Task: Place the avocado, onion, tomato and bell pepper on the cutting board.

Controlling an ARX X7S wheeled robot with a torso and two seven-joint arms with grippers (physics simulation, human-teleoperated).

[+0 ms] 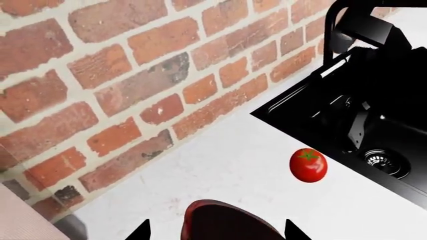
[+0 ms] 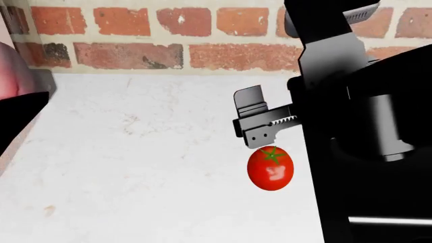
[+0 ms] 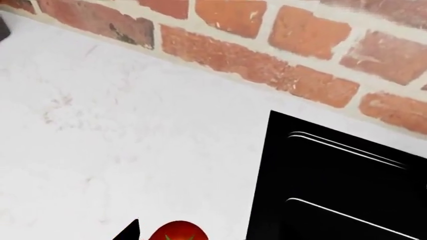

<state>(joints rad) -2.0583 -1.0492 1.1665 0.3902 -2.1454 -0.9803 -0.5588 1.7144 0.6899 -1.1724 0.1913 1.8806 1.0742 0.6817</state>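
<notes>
The tomato (image 2: pixel 270 168) is glossy red with a green calyx and sits on the white counter beside the black sink; it also shows in the left wrist view (image 1: pixel 308 165) and the right wrist view (image 3: pixel 177 232). My right gripper (image 2: pixel 253 121) hovers open just above it, and one fingertip (image 3: pixel 131 230) shows beside the tomato. My left gripper (image 1: pixel 217 231) is shut on the bell pepper (image 1: pixel 227 222), a dark reddish-brown rounded shape held above the counter between the two fingertips. The avocado, onion and cutting board are out of view.
A red brick wall (image 2: pixel 135 50) runs along the back of the white counter (image 2: pixel 135 162). The black sink (image 1: pixel 373 125) with its drain (image 1: pixel 387 162) lies right of the tomato and shows in the right wrist view (image 3: pixel 333 190). My right arm (image 2: pixel 364 126) fills the head view's right side.
</notes>
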